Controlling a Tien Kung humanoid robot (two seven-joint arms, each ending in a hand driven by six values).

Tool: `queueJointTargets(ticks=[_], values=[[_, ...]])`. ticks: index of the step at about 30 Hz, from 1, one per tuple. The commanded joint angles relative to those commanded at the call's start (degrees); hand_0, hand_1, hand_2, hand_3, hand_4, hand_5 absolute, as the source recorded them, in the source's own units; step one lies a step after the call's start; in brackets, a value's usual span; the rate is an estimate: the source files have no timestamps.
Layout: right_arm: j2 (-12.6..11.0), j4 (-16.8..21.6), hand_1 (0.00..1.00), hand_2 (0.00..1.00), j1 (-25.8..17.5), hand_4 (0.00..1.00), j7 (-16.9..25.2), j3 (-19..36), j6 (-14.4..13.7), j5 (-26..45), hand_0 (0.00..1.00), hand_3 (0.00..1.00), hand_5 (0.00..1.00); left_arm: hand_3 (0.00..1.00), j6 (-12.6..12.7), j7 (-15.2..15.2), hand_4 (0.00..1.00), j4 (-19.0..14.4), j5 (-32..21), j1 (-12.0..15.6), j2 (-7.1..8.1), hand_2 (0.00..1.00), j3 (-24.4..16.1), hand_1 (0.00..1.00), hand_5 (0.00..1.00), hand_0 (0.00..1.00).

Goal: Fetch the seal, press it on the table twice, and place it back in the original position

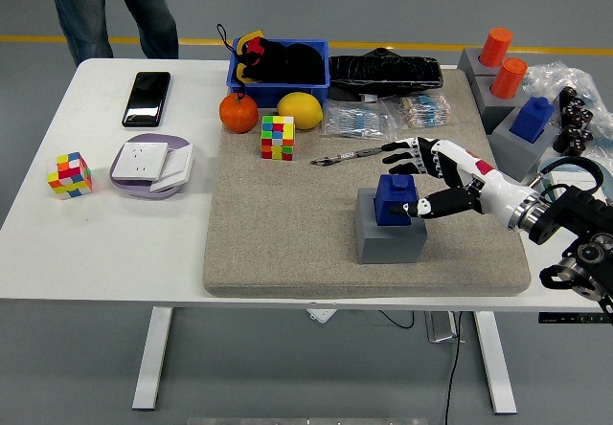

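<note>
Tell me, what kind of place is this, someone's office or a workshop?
Most likely a robot test lab in a large hall: a white table on a grey floor with a yellow line, unrelated props laid out, a blue seal on its grey block, and the robot's right hand reaching in.
</note>
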Motion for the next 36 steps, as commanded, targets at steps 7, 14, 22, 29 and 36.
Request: queueJointTargets(ticks=[7,14,22,29,36], values=[[0.15,-1.36,0.696,0.692,-0.56,0.997,0.33,-0.24,0.18,1.64,0.777,0.755,0.002,0.774,-0.04,-0.09,0.786,-0.12,0.25,-0.07,-0.13,0.743,-0.33,0.744,0.488,0.787],[0.52,-1.72,0.694,0.694,-1.11,0.989,0.81,-0.05,-0.39,1.94,0.772,0.748,0.002,0.774,-0.05,-0.08,0.787,-0.04,0.15,0.01,-0.07,0.743,-0.13,0.744,0.489,0.787],[1.36,-2.09,0.681,0.687,-1.64,0.923,1.68,-0.04,-1.67,2.25,0.724,0.723,0.002,0.775,-0.08,-0.10,0.788,-0.08,0.20,0.09,-0.26,0.743,-0.15,0.744,0.488,0.787],[1.50,-2.17,0.667,0.673,-1.93,0.906,1.88,-0.36,-1.93,2.65,0.712,0.714,0.002,0.775,-0.06,-0.14,0.789,-0.09,0.26,0.13,-0.25,0.743,-0.24,0.744,0.486,0.787],[1.54,-2.15,0.643,0.648,-1.88,0.877,2.12,-0.60,-2.34,2.90,0.686,0.696,0.002,0.775,-0.07,-0.14,0.789,-0.07,0.15,0.10,-0.30,0.744,-0.10,0.744,0.486,0.787]])
